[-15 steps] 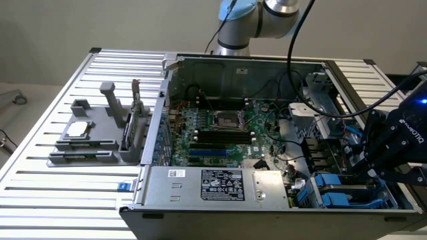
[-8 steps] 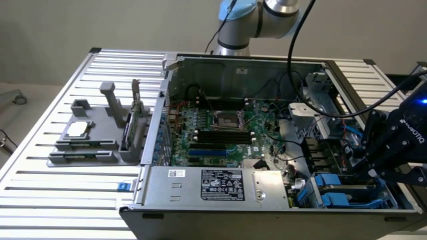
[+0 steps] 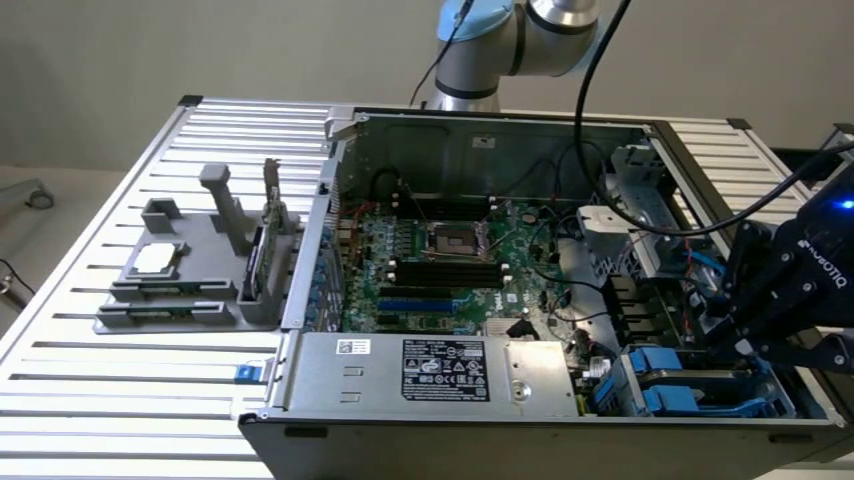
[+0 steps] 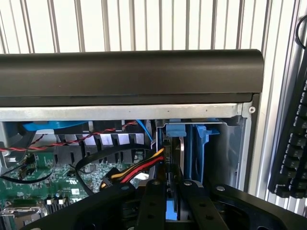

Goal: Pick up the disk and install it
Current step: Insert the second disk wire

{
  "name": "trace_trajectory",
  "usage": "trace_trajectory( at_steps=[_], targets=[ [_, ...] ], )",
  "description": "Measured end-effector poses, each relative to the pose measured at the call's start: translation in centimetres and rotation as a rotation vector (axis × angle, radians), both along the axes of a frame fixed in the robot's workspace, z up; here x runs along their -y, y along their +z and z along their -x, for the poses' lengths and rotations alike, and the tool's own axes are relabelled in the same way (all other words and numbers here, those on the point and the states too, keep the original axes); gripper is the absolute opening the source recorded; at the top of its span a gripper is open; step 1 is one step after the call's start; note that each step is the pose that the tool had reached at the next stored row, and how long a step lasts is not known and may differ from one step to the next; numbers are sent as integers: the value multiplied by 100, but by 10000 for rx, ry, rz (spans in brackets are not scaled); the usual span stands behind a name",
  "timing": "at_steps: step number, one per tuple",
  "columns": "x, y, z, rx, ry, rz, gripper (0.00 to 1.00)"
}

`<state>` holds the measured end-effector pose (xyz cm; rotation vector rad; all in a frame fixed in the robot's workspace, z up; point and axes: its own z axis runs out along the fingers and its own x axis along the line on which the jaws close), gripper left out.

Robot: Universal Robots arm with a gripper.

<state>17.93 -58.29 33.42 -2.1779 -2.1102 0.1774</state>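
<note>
hand [image 3: 747, 345] clamped on the disk [image 4: 171, 211] | disk held edge-on over drive bay [image 3: 694, 385], 4 o'clock corner of case [image 3: 400, 440] | pickup done, seating judged pending

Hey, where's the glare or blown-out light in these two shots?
Exterior view: the slatted table glares near-white along its front slats, while the computer case interior stays dim. Wrist view: the slats behind the case rim are washed out, leaving the rim a dark band.
</note>
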Motion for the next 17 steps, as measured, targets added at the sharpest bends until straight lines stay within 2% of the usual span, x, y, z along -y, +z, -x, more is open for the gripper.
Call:
trace_trajectory(
  at_steps=[17],
  targets=[
    [0, -26, -1, 27, 1, 1, 16]
  ],
)
